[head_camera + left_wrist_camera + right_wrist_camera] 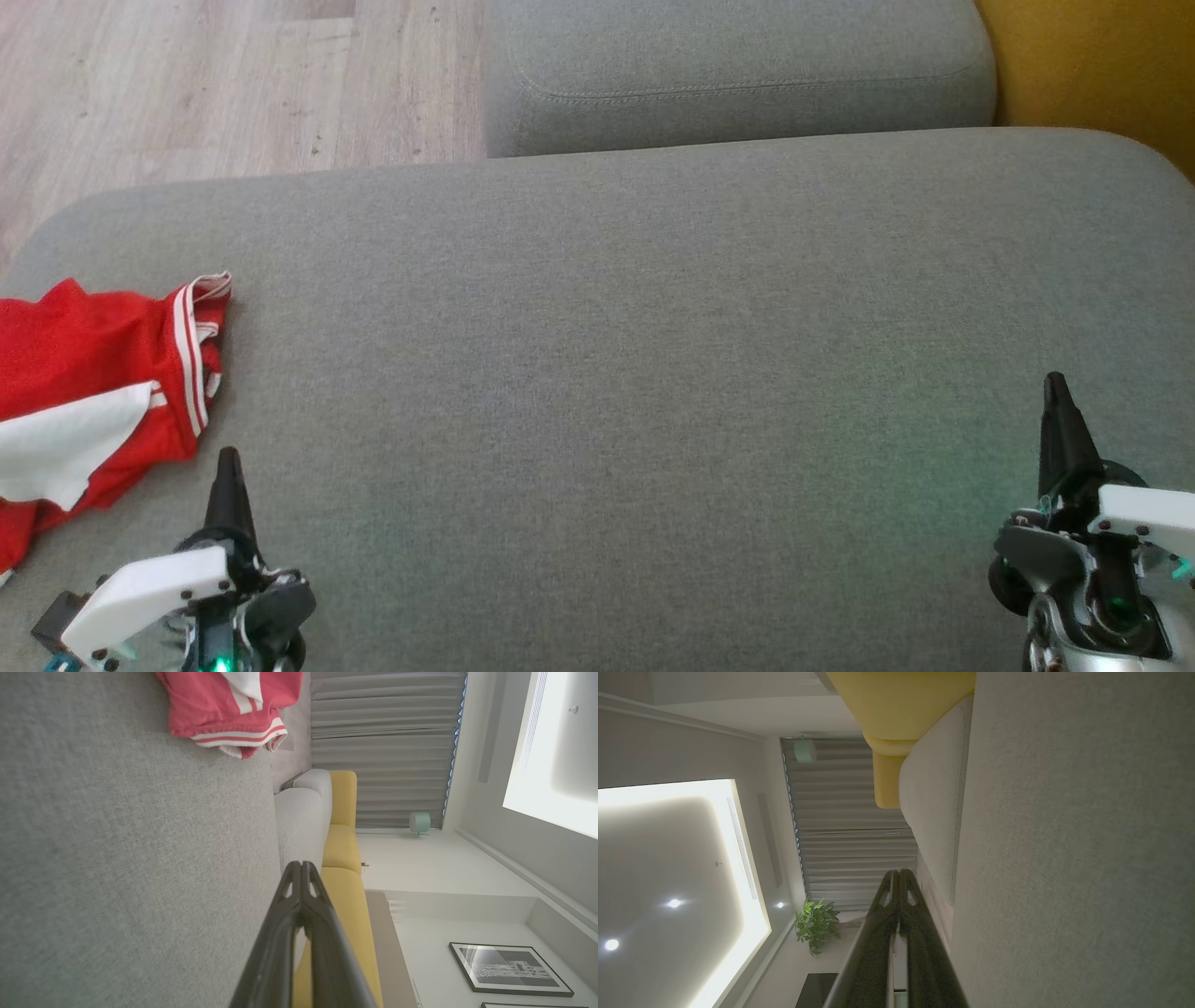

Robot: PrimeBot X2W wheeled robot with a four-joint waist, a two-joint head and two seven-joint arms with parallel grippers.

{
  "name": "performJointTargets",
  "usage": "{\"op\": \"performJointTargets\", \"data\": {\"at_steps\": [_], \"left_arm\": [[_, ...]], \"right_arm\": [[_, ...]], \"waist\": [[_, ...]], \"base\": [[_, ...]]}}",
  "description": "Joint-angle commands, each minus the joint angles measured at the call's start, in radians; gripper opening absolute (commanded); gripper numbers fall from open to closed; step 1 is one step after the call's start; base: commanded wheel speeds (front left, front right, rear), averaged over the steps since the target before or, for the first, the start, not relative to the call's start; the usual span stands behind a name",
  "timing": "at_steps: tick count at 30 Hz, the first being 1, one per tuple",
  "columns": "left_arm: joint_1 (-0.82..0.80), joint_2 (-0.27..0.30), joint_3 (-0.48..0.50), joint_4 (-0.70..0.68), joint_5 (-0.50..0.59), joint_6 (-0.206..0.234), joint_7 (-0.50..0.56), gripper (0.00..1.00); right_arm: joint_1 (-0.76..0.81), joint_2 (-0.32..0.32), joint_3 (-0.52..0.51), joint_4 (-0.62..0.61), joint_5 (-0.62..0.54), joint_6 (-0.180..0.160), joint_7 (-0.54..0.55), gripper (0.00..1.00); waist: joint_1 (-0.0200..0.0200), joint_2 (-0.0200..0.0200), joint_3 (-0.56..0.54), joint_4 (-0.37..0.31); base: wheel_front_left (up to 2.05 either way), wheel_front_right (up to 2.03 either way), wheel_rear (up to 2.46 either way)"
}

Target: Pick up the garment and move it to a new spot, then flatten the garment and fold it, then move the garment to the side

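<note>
1. A red-and-white garment (pixel 93 392) lies crumpled at the left edge of the grey cushion (pixel 607 373), partly cut off by the head view's border.
2. The left gripper (pixel 228 471), fingers pressed together and holding nothing, is poised just beside the garment. Its striped hem (pixel 193 364) lies ahead and to the left of the tips.
3. The right gripper (pixel 1058 397), likewise clenched and empty, sits well apart near the cushion's right side.
4. The left arm is plainly the nearer. A pickup likely calls for its jaws to part and reach forward-left.
5. The garment's long axis cannot be told, as the cloth is bunched and runs out of frame. The hem stripes run roughly away from the robot.
</note>
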Motion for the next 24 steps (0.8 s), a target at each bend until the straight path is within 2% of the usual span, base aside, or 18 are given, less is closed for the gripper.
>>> {"op": "performJointTargets", "data": {"at_steps": [1,5,6,10,17,24], "left_arm": [[-0.032,0.007,0.035,-0.037,-0.006,-0.007,0.007,0.00],[-0.032,0.007,0.035,-0.037,-0.006,-0.007,0.007,0.00],[0.000,0.000,0.000,0.000,0.000,0.000,0.000,1.00],[0.020,-0.002,-0.006,0.048,0.001,0.001,-0.002,1.00],[0.014,0.002,-0.007,0.047,0.021,0.001,-0.019,1.00],[0.003,0.014,-0.015,0.047,0.100,0.000,-0.040,1.00]], "right_arm": [[-0.018,-0.004,0.020,-0.038,0.007,0.004,0.006,0.00],[-0.018,-0.004,0.020,-0.038,0.007,0.004,0.006,0.00],[0.000,0.000,0.000,0.000,0.000,0.000,0.000,1.00],[0.016,0.003,0.002,0.050,-0.001,0.000,-0.001,1.00],[0.008,-0.003,0.013,0.041,-0.018,0.000,-0.013,1.00],[-0.011,-0.024,0.039,0.047,-0.081,0.000,-0.040,1.00]], "waist": [[0.0000,0.0000,0.000,0.000],[0.0000,0.0000,0.000,0.000],[0.0000,0.0000,0.000,0.000],[0.0000,0.0000,0.000,0.000],[0.0000,0.0000,0.001,-0.001],[0.0000,0.0000,0.006,-0.001]], "base": [[0.00,0.00,0.00],[0.00,0.00,0.00],[0.00,0.00,0.00],[0.00,0.00,0.00],[0.00,0.00,0.00],[0.00,0.00,0.00]]}}
